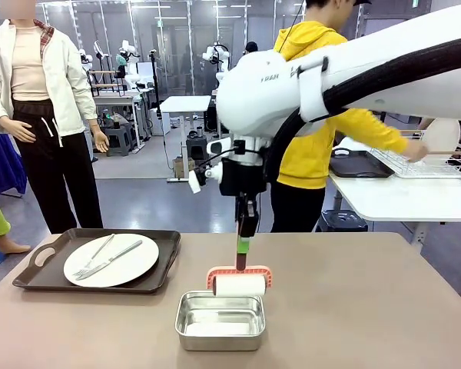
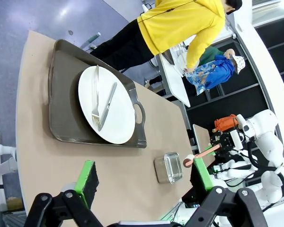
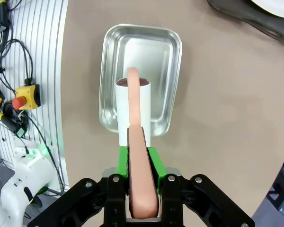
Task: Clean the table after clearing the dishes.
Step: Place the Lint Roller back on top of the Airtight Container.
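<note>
Right wrist view: right end effector (image 3: 139, 158) is clamping roller (image 3: 146, 109) handle. Front view: cutlery (image 1: 111, 259) on plate (image 1: 134, 267) is pointing near-left, tray (image 1: 167, 254) lying left-right. Left end effector (image 2: 144, 177) is hanging wide.

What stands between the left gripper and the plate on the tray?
Nothing visible does. Only table top lies between the open left gripper and the tray with the plate; the steel pan sits off to one side.
</note>
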Tool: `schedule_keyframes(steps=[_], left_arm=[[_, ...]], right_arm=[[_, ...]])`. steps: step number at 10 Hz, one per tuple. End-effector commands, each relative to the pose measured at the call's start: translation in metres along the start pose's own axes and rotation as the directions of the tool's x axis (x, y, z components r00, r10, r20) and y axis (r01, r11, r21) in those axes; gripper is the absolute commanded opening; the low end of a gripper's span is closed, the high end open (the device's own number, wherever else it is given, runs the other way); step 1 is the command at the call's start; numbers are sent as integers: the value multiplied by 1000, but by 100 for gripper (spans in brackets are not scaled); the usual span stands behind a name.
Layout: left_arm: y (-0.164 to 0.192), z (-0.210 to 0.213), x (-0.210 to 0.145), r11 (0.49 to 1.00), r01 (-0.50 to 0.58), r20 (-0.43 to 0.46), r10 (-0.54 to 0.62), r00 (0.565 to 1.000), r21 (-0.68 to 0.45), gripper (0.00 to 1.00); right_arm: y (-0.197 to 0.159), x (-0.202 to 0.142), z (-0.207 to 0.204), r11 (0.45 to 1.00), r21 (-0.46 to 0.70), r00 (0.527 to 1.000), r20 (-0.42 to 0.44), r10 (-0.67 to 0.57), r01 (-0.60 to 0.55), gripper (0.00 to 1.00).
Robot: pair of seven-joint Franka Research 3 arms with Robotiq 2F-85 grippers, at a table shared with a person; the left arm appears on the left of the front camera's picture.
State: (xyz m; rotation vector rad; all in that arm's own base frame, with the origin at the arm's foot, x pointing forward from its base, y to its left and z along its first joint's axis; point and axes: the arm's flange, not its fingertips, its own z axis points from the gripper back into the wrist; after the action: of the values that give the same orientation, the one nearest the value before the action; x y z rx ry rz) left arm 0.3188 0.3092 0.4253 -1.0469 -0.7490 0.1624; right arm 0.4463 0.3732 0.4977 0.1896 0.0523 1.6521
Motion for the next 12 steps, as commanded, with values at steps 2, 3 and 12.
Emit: schedule_keyframes(steps=[2,3,12], left_arm=[[-2,3,0,1000,8,2,-8,1000,-12,100],[-2,3,0,1000,8,2,-8,1000,-12,100],[-2,3,0,1000,8,2,-8,1000,-12,100]], right_arm=[[-11,34,-19,1000,22,1000,-3,-8,8,22],[-19,40,-28,999,33,1000,-23,4,-3,22],[-66,33,-88,991,99,994,-80,-79,87,27]])
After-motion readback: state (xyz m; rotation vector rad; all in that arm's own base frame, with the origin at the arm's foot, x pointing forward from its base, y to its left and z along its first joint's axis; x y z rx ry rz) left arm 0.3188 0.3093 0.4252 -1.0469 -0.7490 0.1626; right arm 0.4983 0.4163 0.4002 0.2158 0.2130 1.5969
